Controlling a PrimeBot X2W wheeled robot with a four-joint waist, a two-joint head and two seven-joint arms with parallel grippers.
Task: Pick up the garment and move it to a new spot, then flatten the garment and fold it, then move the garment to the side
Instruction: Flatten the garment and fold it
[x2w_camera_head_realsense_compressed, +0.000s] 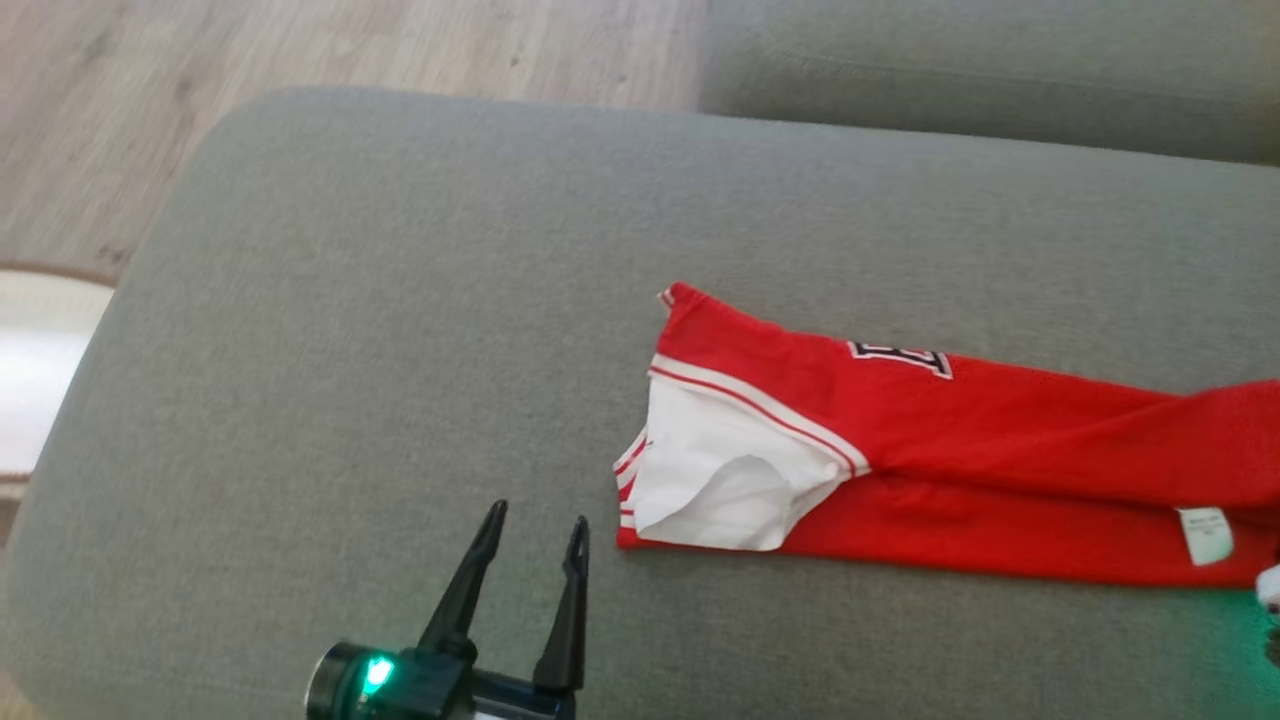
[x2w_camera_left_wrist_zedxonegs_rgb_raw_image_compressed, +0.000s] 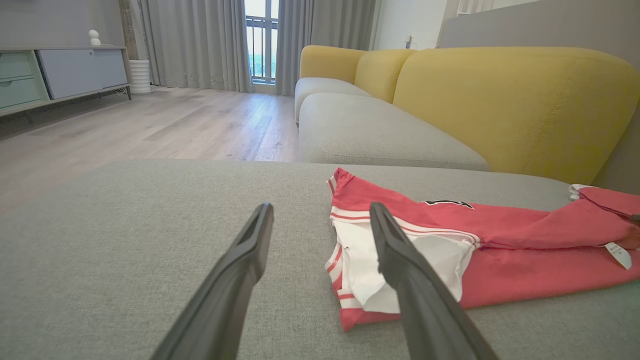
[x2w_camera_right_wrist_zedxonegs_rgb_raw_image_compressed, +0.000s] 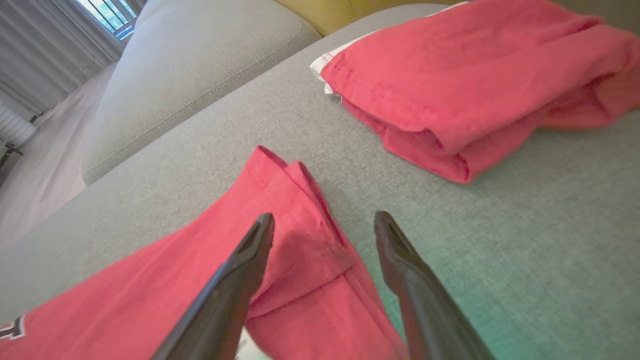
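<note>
On grey cushion (x2w_camera_head_realsense_compressed: 400, 300), right of centre: red garment (x2w_camera_head_realsense_compressed: 950, 450) lying as long folded strip | left gripper (x2w_camera_head_realsense_compressed: 538, 513) spread wide, empty, just beside white-lined end | right gripper (x2w_camera_right_wrist_zedxonegs_rgb_raw_image_compressed: 324, 216) spread wide, empty, above hem end | likely next: fold across | pinch all layers at both corners, lift low, match edges, avoid dragging cloth

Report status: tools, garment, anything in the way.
Both tools open, empty: left tool beside the white-lined end, right tool at the other end. Red garment lies folded in a long strip on grey cushion. Second folded red garment just beyond, apart.
</note>
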